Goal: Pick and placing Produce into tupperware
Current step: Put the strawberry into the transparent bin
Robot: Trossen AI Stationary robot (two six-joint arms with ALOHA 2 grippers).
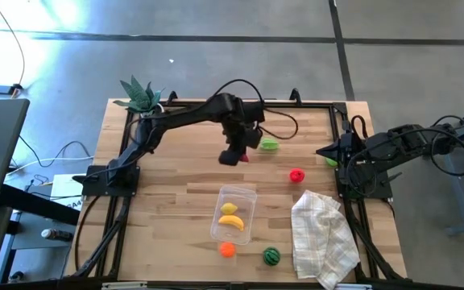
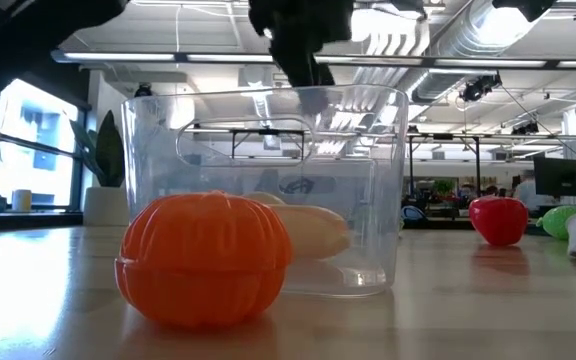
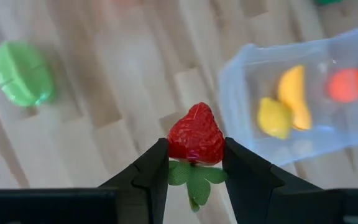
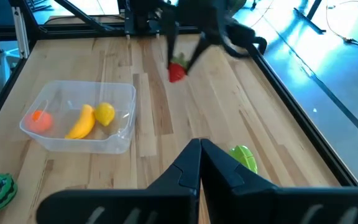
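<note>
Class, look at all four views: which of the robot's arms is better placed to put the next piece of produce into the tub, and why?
The left. The left gripper is shut on the strawberry above the table, near the tupperware. The right gripper is shut and empty, parked at the table's right edge.

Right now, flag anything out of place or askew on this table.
Nothing looks spilled or damaged. The white cloth lies crumpled by the tupperware, hanging over the table's near edge. The left gripper holds a strawberry above the table; other produce sits loose.
</note>
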